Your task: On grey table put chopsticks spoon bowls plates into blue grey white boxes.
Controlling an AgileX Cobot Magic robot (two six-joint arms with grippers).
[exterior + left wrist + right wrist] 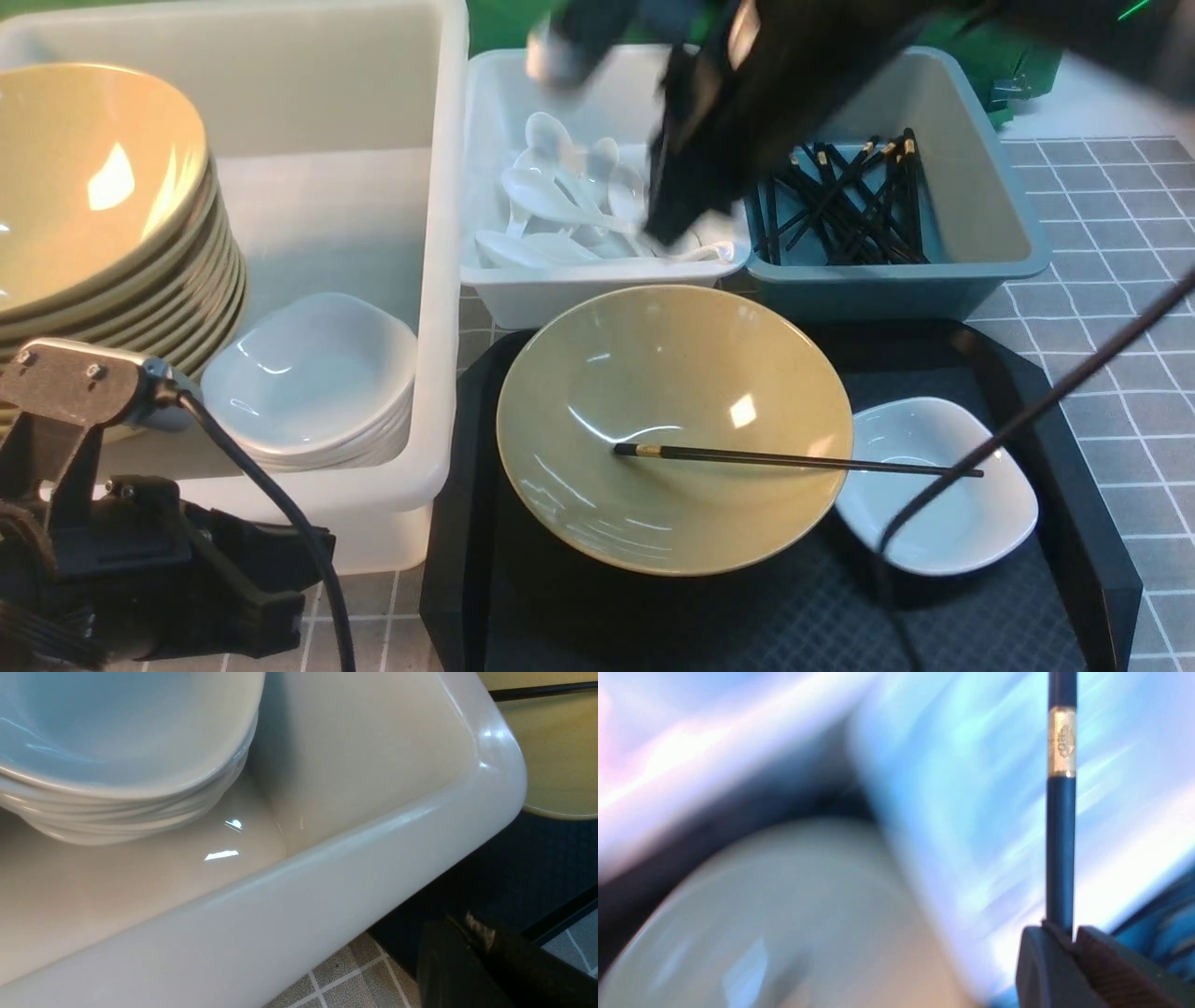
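My right gripper (1069,935) is shut on one black chopstick (1059,835) with a gold band. In the front view that gripper (677,219) is a blur above the white box (597,294) of white spoons (560,201), next to the blue-grey box (896,285) holding several chopsticks (840,201). On the black tray a tan bowl (672,411) has another chopstick (794,459) lying across it onto a white plate (962,523). The large white tub (439,280) holds stacked bowls (93,205) and plates (308,373). My left gripper (472,924) is shut and empty by the tub's near corner.
The black tray (1092,523) sits on the grey tiled table (1120,243) in front of the two small boxes. A black cable (1036,406) hangs across the white plate. My left arm's body (140,560) fills the near left corner.
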